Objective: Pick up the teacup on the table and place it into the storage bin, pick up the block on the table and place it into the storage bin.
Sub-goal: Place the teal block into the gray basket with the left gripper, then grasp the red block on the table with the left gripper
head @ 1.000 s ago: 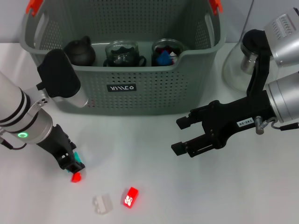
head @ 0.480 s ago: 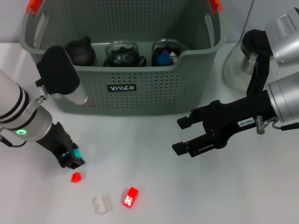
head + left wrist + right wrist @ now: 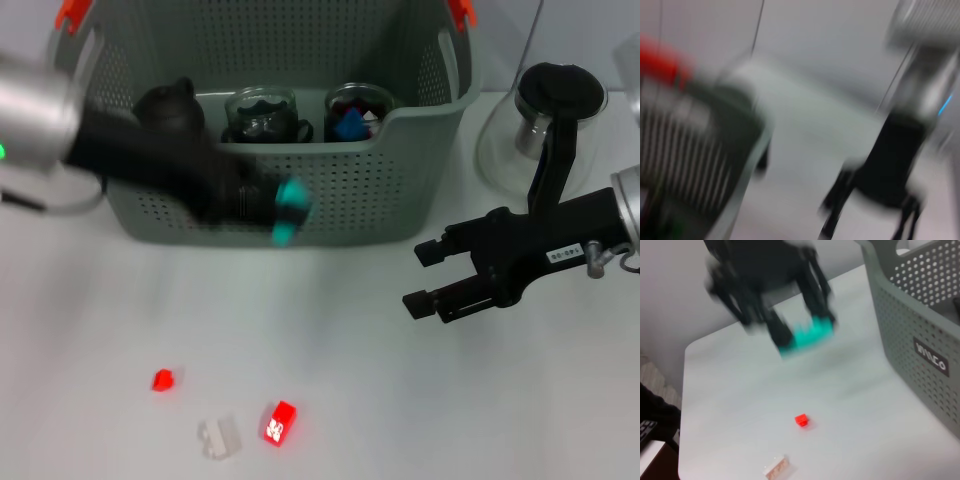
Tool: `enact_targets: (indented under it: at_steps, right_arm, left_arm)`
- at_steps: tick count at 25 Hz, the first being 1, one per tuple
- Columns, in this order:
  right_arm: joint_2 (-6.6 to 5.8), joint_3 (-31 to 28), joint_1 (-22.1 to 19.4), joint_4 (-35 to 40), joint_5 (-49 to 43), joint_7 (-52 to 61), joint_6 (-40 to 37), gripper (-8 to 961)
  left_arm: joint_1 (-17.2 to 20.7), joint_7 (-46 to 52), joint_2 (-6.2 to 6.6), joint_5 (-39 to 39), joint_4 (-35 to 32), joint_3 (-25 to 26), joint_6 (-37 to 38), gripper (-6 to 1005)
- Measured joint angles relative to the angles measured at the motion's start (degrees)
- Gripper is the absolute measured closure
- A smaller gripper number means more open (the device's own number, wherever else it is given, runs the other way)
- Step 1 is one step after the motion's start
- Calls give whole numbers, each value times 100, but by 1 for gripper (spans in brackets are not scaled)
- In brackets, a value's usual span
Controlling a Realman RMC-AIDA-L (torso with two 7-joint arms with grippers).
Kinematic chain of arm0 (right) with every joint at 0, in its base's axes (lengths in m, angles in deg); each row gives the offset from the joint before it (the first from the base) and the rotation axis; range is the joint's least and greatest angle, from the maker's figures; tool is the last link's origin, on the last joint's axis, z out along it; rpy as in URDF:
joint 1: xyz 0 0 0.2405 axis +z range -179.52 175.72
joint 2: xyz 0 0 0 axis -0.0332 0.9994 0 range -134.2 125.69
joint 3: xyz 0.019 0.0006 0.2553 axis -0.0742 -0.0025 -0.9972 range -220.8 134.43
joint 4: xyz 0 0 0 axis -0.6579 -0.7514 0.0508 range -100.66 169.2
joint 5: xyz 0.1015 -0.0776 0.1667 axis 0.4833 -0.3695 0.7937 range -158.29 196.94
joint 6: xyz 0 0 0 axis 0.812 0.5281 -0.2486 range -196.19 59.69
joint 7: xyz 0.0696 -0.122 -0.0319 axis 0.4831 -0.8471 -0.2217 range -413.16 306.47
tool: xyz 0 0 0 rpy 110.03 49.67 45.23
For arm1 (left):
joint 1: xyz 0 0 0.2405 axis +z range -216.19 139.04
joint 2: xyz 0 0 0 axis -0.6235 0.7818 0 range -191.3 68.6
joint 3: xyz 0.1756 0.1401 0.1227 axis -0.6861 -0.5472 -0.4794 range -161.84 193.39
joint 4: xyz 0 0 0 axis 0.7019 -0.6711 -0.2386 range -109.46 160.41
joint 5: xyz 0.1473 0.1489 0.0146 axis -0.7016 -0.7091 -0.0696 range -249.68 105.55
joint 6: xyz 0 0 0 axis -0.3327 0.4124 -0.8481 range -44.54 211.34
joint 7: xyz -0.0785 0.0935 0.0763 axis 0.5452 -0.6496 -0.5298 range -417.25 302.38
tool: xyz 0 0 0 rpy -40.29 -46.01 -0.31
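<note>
L gripper (image 3: 285,212) clamped on teal block (image 3: 290,210), front of bin (image 3: 420,150); may clip wall. R gripper (image 3: 428,278) open, empty, 3 o'clock.

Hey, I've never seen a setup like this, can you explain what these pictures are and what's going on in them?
It's a two-armed robot at a white table. One picture looks down from its head; the other two come from cameras on its wrists, and the left wrist one is blurred. The left gripper carries a teal block in front of the storage bin, which already holds a teapot and jars. The right gripper waits open. A small red block, a larger red block and a white block lie on the table.
</note>
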Motion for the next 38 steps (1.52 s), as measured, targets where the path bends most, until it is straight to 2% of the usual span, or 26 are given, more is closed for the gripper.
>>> enact_targets:
  at_steps: [2, 3, 5, 7, 10, 12, 17, 20, 26, 30, 32, 34, 38]
  right_arm:
    - [-13, -57, -30, -1, 0, 1, -25, 119]
    - [-18, -81, -47, -2, 0, -1, -38, 119]
    - [-26, -94, -63, -3, 0, -8, -68, 120]
    - [-32, -99, -67, -4, 0, -8, -64, 120]
    - [-31, -97, -68, -6, 0, -7, -65, 121]
    - [-31, -80, -66, -7, 0, -2, -65, 120]
    - [-20, -55, -48, -9, 0, 3, -64, 120]
    - [-19, -48, -47, -9, 0, 1, -64, 120]
    - [-22, -57, -62, -46, 0, -51, -63, 122]
    - [-22, -54, -55, -59, -1, -67, -54, 122]
    - [-21, -63, -46, -69, -1, -68, -39, 121]
    - [-20, -81, -32, -107, -1, -68, -15, 121]
    - [-20, -91, 4, -239, 0, -106, 31, 121]
  left_arm:
    - [-156, 21, 124, 542, 133, 344, 106, 596]
    - [-250, 42, 230, 792, 235, 471, -6, 596]
    - [-410, 78, 405, 1009, 423, 529, -426, 596]
    - [-600, 135, 576, 936, 731, 453, -1155, 595]
    - [-849, 185, 731, 687, 1221, 290, -2046, 595]
    - [-956, 180, 766, 591, 1460, 184, -2468, 595]
    - [-1089, 170, 729, 569, 1657, -96, -2981, 529]
    - [-1086, 180, 712, 590, 1582, -92, -3084, 439]
    - [-743, 263, 700, 813, 1046, 182, -2861, 245]
    - [-366, 53, 698, 1517, 645, 368, -1547, 67]
    - [-205, -339, 661, 1773, 464, 365, -434, 60]
    - [-21, -684, 565, 1657, 187, 243, 310, 54]
    - [443, -1075, 315, 824, -397, -273, 647, 49]
